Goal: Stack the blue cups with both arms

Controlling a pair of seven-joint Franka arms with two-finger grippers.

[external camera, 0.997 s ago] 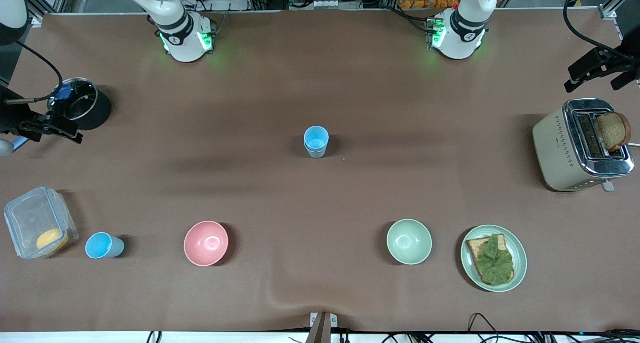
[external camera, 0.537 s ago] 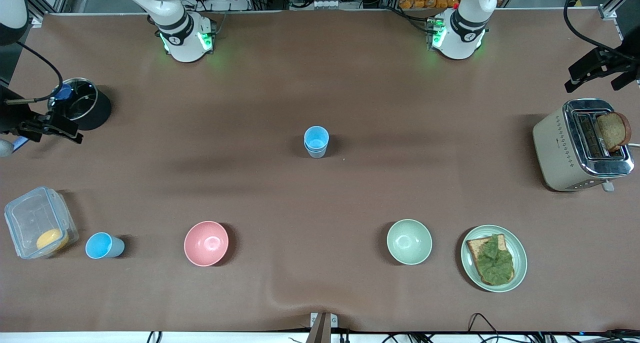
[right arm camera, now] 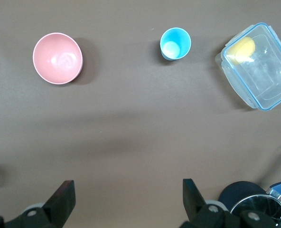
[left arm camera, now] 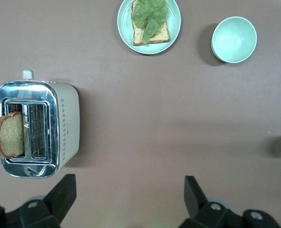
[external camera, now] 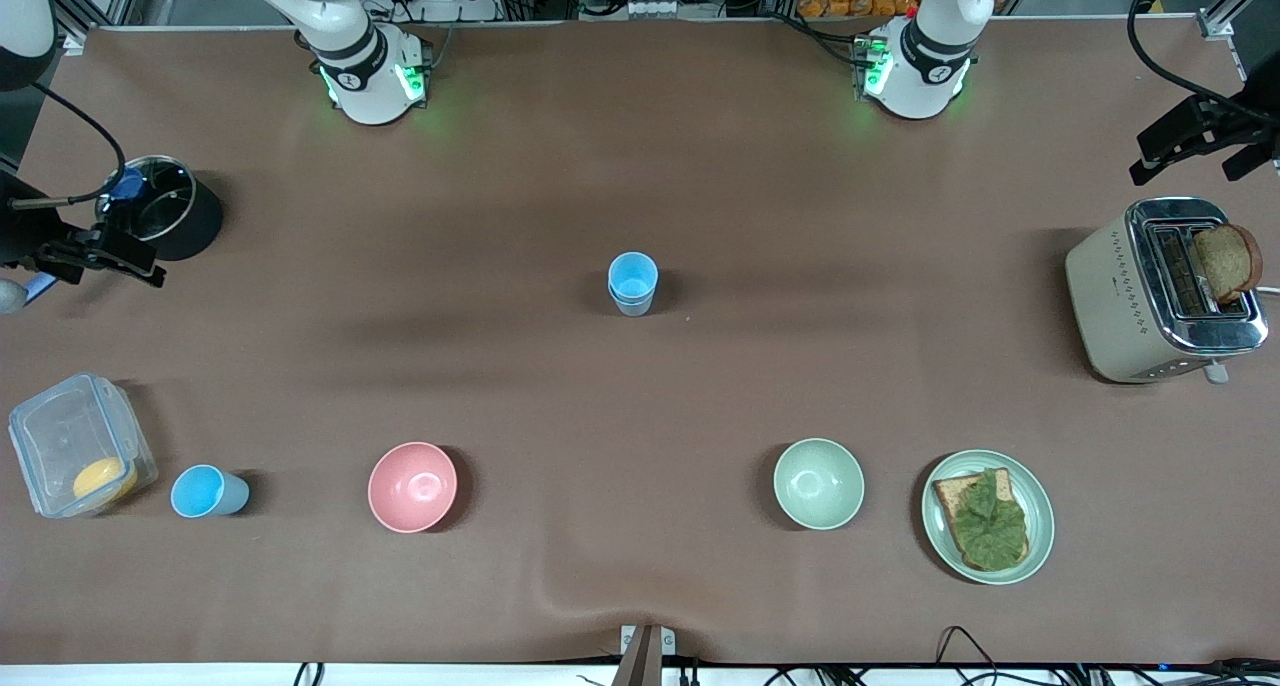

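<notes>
A lone light-blue tapered plastic cup [external camera: 208,492] stands upright beside the clear lidded container [external camera: 78,458], at the right arm's end, well apart from the nested blue cup stack [external camera: 632,283] mid-table. The right gripper [right arm camera: 126,202], fingers apart, is likely the nearer; the left gripper [left arm camera: 130,199] waits spread beside the toaster [left arm camera: 36,127].

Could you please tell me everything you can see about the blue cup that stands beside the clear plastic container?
The single blue cup is a small light-blue tumbler, tapered and without a handle, plastic by its look, brighter blue inside and greyer outside. It stands upright and empty on the brown table, at the right arm's end, near the front camera. It sits between the clear container and the pink bowl, touching neither. No gripper is near it; only the table touches it.
</notes>
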